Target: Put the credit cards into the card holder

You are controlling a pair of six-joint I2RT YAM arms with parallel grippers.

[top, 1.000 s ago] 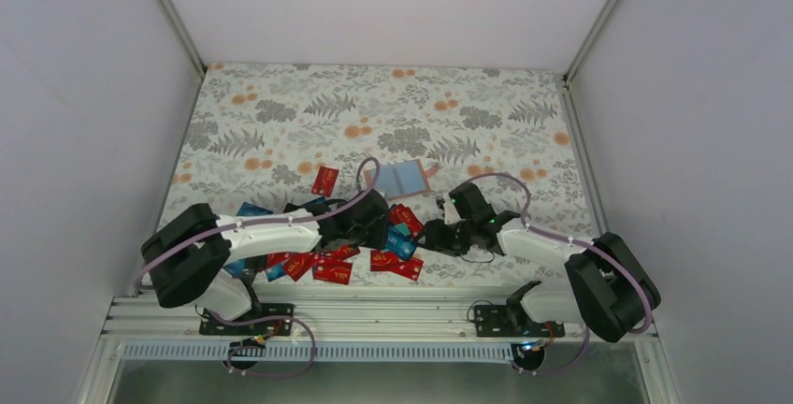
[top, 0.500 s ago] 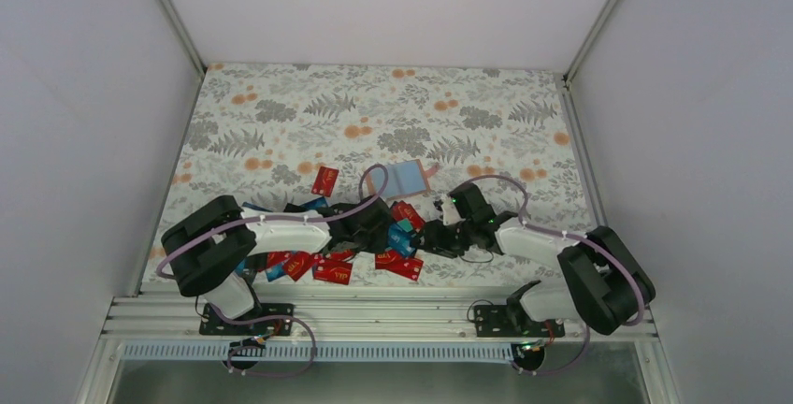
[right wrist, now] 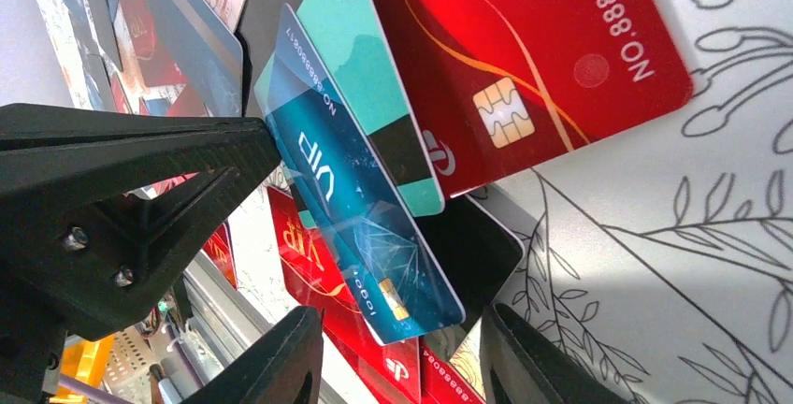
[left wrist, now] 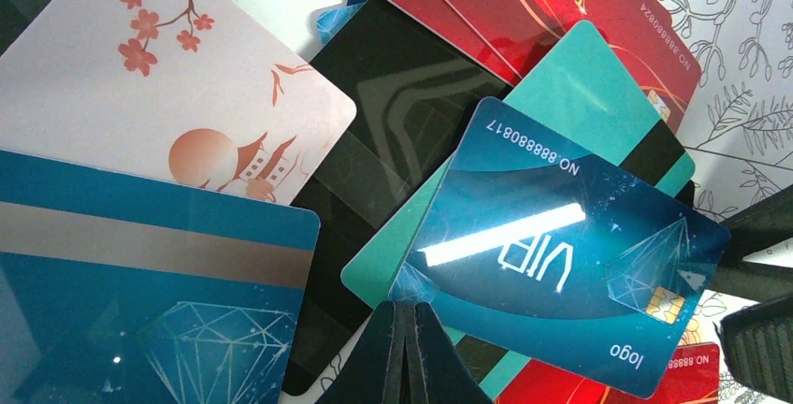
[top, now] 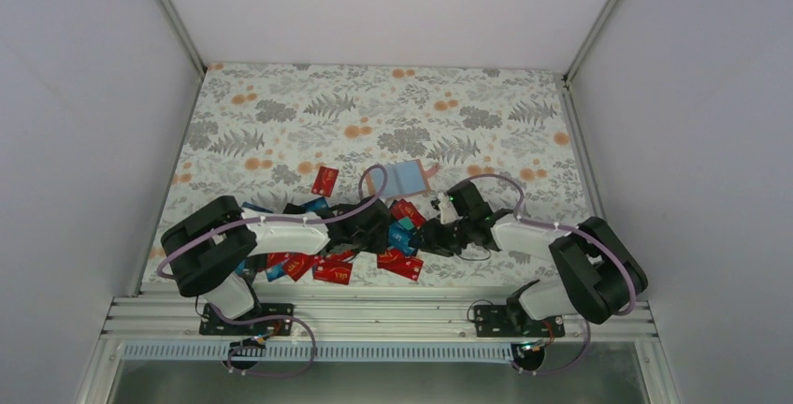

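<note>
Clearly, the left end effector (left wrist: 404, 334) is clamped on a tilted blue VIP card (left wrist: 552, 264), while the right end effector (right wrist: 400, 334) gapes open around its chip end.

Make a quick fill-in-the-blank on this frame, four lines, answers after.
1. The left gripper pinches the edge of a blue card printed ___.
2. The teal card beneath it carries a ___ stripe.
3. The card holder lies ___ beyond the pile, its blue-grey inside showing.
4. The lone card to the left of the holder in the top view is ___.
Missing words: VIP; black; open; red.
</note>
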